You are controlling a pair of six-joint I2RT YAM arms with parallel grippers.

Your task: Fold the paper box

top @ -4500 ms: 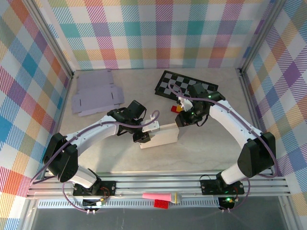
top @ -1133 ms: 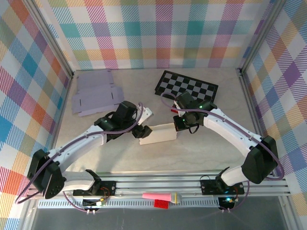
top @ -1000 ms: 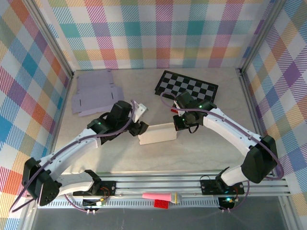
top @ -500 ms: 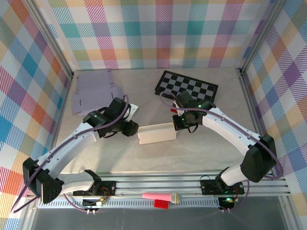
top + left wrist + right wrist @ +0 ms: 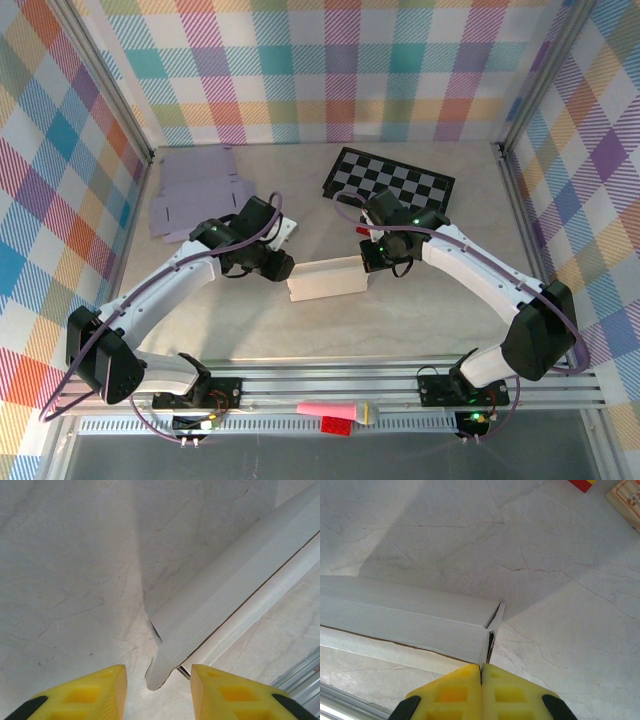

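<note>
Narrowing is the main change: the left claw (image 5: pixel 278 266) had its jaws wider a sec ago. They now sit closer but still apart, straddling the bottom corner of the paper box (image 5: pixel 325 278) at its 9 o'clock end. In the left wrist view neither pad touches the box (image 5: pixel 235 585) yet; the corner hangs in the gap of the claw (image 5: pixel 157 692).

Over the same sec the left arm swung its wrist out from above the box end toward 9 o'clock, so it now comes at that end at a slant, still mostly from the top.

The right claw (image 5: pixel 372 262) hasn't budged: jaws together at the 3 o'clock end, same as a sec ago. In the right wrist view the closed tips (image 5: pixel 481 672) sit right at the loose end flap of the box (image 5: pixel 405 612). Can't tell if paper is nipped btwn them or just pressed.

The box sits approx mid-desk (image 5: pixel 400 320), long axis roughly 9-to-3, barely shifted in the last sec. The body looks formed already, w/ the ends unfinished.

Judgement: right side acts as an anchor while the left closes in to pinch or tuck the 9 o'clock end, so the work has prob moved on to closing the ends. The spare flat sheets (image 5: pixel 195 195) at 10 o'clock and the checkerboard (image 5: pixel 390 180) at 1 o'clock are unchanged.
</note>
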